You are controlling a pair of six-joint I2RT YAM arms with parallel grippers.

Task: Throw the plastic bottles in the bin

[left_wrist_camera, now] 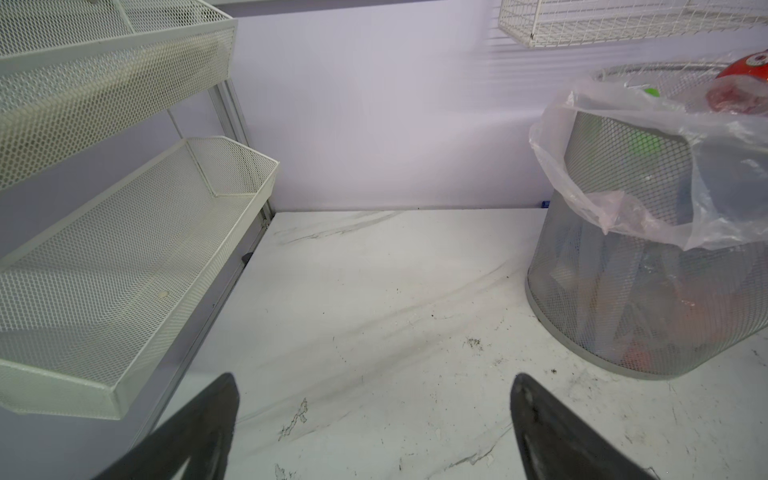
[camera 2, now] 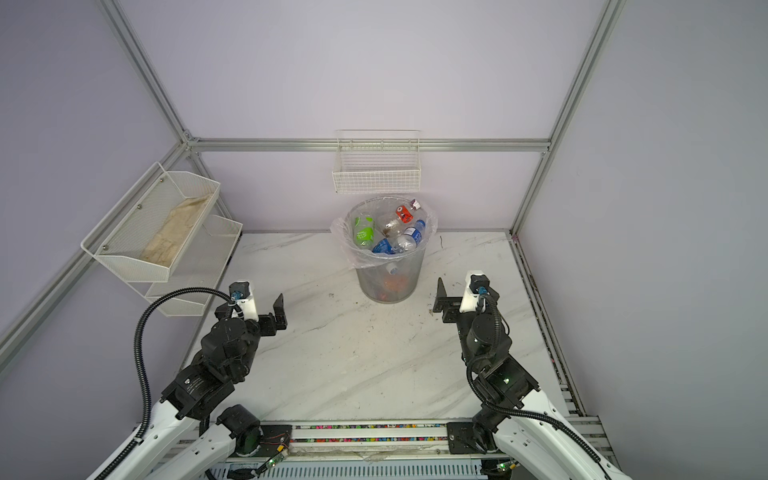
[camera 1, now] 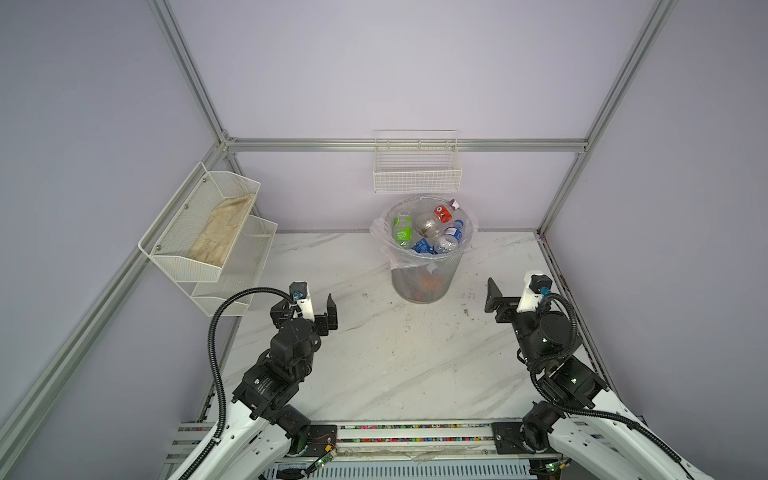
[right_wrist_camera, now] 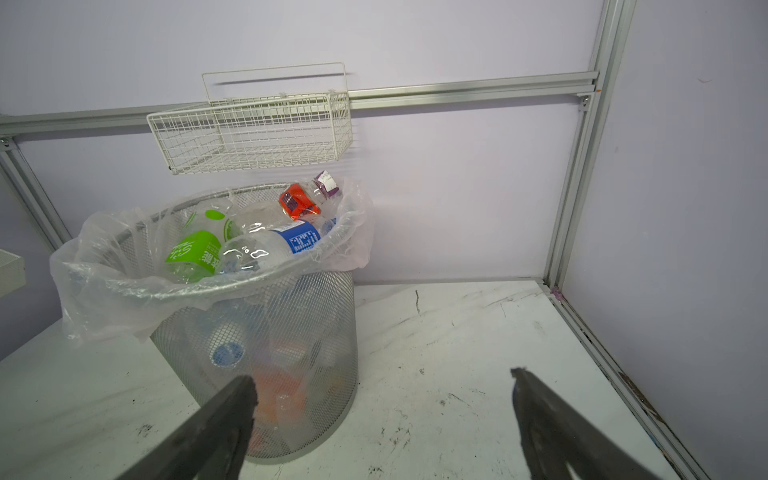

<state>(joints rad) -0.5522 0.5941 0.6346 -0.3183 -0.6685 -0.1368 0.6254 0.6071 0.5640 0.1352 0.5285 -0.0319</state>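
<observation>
No word or number can be read for certain. In the right wrist view, the bottle with the green label (right_wrist_camera: 193, 253) carries large white characters, too blurred to make out. The bottle with the blue label (right_wrist_camera: 301, 241) beside it bears a block of fine white print, unreadable. The bottle with the orange label (right_wrist_camera: 297, 201) shows a dark panel of tiny print. In a top view, a black joint housing (camera 1: 262, 388) on the left arm has lines of white lettering, too small to read.
</observation>
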